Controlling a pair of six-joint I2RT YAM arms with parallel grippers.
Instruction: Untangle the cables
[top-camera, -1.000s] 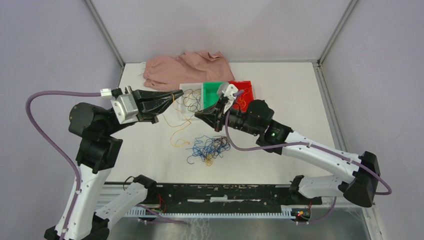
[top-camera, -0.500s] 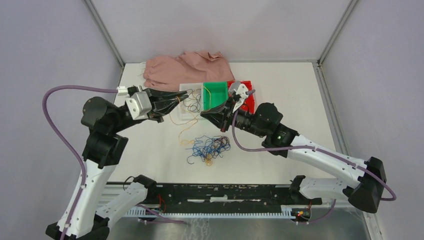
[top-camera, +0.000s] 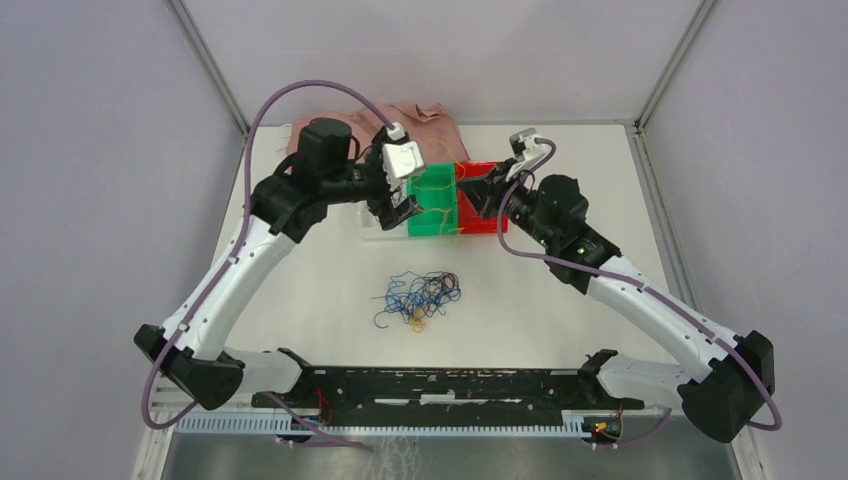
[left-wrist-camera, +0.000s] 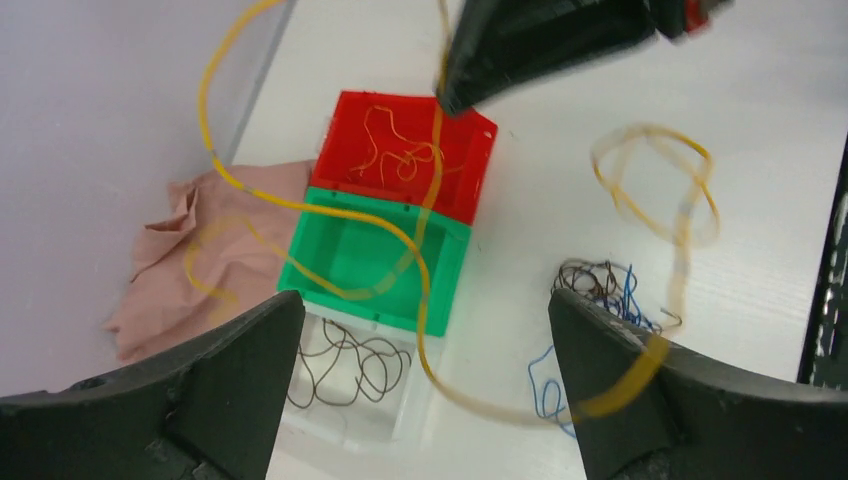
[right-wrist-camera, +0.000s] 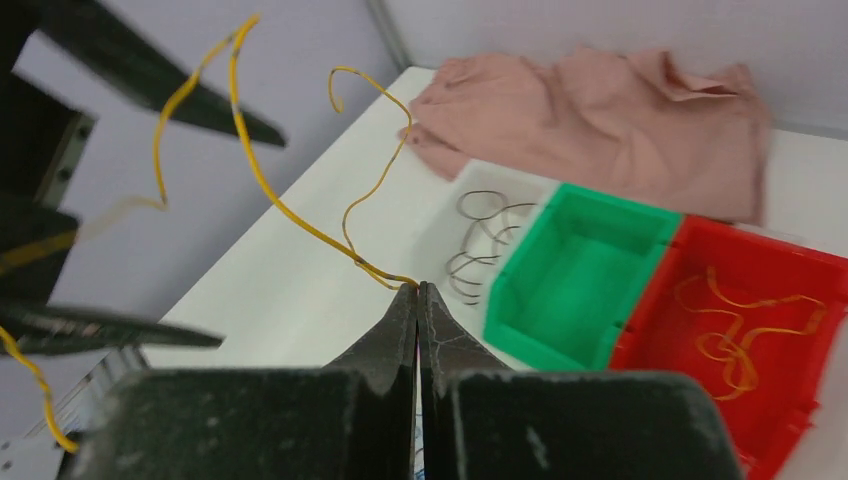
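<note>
Pose: left arm (top-camera: 245, 255) stretched far forward and bent in to the right, wrist turned down over the green bin (top-camera: 432, 190). On the left gripper (top-camera: 398, 207) the fingers (left-wrist-camera: 225, 385) stood wide apart, clamped on nothing. The right arm (top-camera: 640, 300) reached forward and in to the left, with the right gripper (right-wrist-camera: 418, 297) high over the red bin (top-camera: 495, 222), its jaws pressed together on one end of the yellow cable (right-wrist-camera: 262, 180).

That cable ran from the pinch toward the left gripper, long axis roughly side to side across the green bin in the top view. In the left wrist view it looped through the gap between the spread fingers, free part blurred. Some orange strands (right-wrist-camera: 745, 335) lay in the red bin and dark brown strands (left-wrist-camera: 345, 365) in the clear tray (left-wrist-camera: 395, 415) beside the green one. The mixed tangle (top-camera: 418, 298) — blue, dark, orange — sat on the table (top-camera: 600, 180) nearer the bases, apart from the bins. The pink cloth (right-wrist-camera: 600, 110) lay at the far edge.
</note>
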